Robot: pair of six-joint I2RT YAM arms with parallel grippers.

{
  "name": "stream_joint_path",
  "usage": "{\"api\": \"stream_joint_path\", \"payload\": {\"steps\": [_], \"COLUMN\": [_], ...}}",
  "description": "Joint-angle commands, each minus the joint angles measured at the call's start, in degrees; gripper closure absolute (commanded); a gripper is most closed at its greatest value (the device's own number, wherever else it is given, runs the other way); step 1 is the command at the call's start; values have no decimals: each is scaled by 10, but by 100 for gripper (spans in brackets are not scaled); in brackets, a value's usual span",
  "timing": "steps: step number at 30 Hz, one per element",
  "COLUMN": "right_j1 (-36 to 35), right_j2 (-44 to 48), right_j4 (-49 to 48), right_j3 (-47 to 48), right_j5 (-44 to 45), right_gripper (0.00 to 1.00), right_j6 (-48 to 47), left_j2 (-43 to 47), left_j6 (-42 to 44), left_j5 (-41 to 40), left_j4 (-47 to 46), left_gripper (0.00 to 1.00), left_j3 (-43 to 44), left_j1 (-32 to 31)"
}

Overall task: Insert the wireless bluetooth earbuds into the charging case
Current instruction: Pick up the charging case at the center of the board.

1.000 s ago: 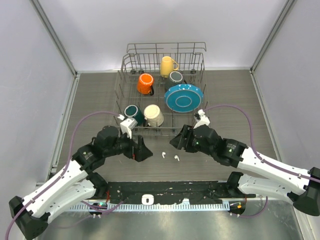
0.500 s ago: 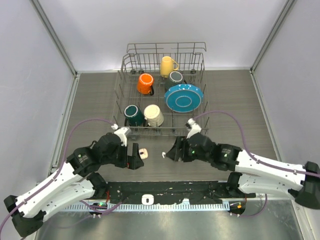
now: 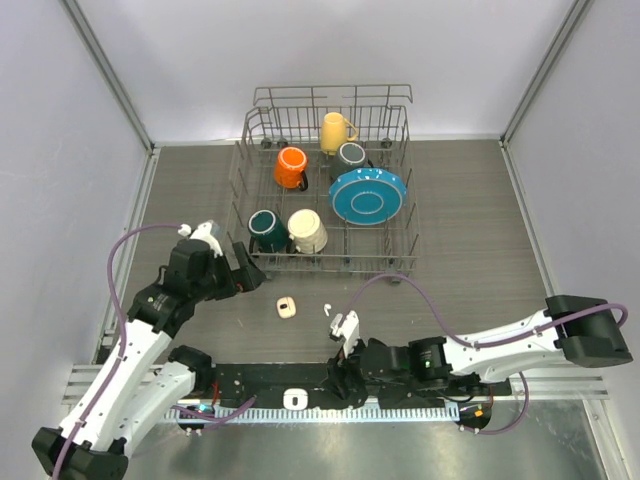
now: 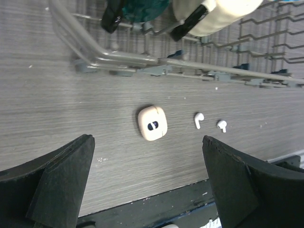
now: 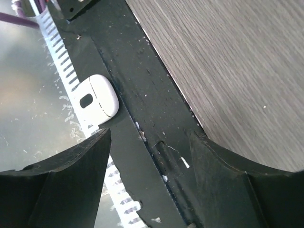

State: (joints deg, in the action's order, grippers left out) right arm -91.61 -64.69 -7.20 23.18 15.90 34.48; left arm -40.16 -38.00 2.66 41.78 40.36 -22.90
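Beyond the left gripper's (image 4: 147, 190) wide-spread, empty fingers stands the dish rack (image 4: 128, 58). Between them and the rack lie a pinkish charging case (image 4: 152, 123) and, beside it, two earbuds (image 4: 198, 119). The right gripper (image 5: 147, 190) gapes empty too, with a white charging case (image 5: 96, 99) just ahead of one finger.

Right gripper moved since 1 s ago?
Yes. The right gripper pulled back from the rack toward the near edge, now over the black rail by a white case.
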Motion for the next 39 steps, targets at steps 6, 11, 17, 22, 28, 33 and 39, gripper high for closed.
{"api": "stream_joint_path", "payload": {"steps": [6,11,17,22,28,33,39], "right_j1": [-13,-71,-104,-106,-106,-106,-105], "right_j2": [24,-32,-125,-172,-207,-242,-263], "right_j4": [-262,-289,-374,-419,-435,-449,-469], "right_j3": [-54,-41,-33,-24,-2,1,-6], "right_j5": [-26,5,3,5,-24,-49,-61], "right_gripper": [23,22,23,23,24,25,27], "right_j6": [-214,-333,-421,-446,-440,-428,-412], "left_j2": [3,6,4,9,5,4,10], "left_j6": [23,22,26,33,36,35,34], "left_j5": [98,98,103,98,98,102,100], "left_j4": [-86,-108,-119,-117,-119,-124,-121], "left_gripper": [0,0,0,0,0,0,0], "left_j3": [-34,-49,-61,-64,-67,-72,-71], "left_j1": [21,21,22,22,22,23,24]}}
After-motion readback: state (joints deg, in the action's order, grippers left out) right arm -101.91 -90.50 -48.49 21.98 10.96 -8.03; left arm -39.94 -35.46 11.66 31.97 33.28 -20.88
